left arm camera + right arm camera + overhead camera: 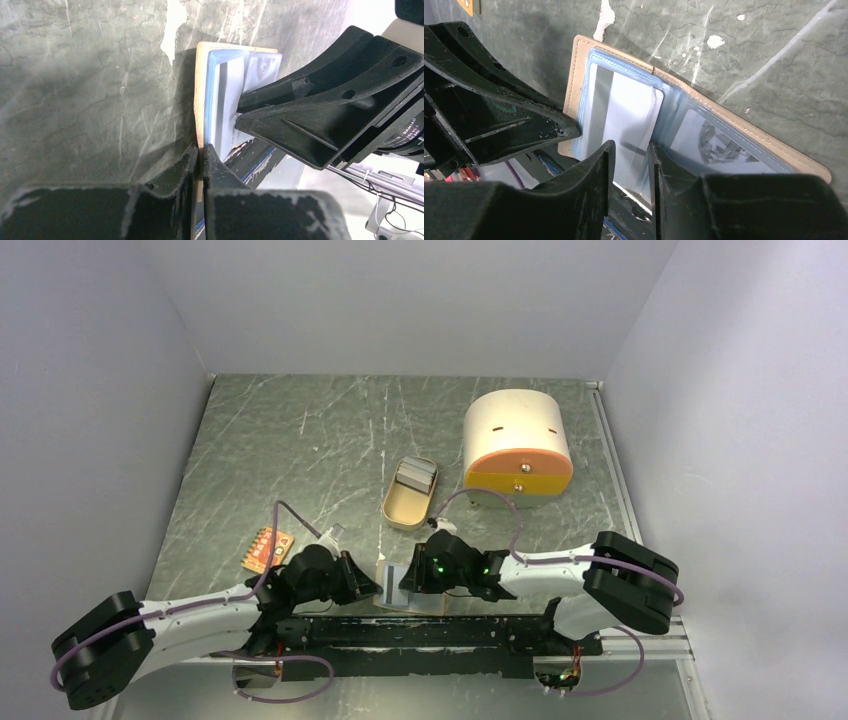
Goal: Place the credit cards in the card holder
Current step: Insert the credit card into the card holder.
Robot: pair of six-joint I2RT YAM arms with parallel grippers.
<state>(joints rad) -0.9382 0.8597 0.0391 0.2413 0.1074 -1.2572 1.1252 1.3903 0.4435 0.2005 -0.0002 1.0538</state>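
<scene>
The beige-tan card holder (386, 600) lies open at the table's near edge, its clear blue-edged pockets (704, 135) facing up. A whitish-grey credit card with a dark stripe (634, 110) sits partly inside the left pocket, its near end sticking out. My left gripper (202, 150) is shut on the holder's tan cover edge (200, 100). My right gripper (631, 147) hovers over the card's near end, jaws a narrow gap apart with nothing pinched between them. In the top view the two grippers meet over the holder, the left gripper (362, 585) beside the right gripper (408, 580).
An oval tan tin tray (400, 510) stands behind the holder with a greyish flat piece (415, 477) in its far end. A large cream box with an orange front (515, 445) sits at the back right. An orange-red dotted piece (268, 548) lies at the left.
</scene>
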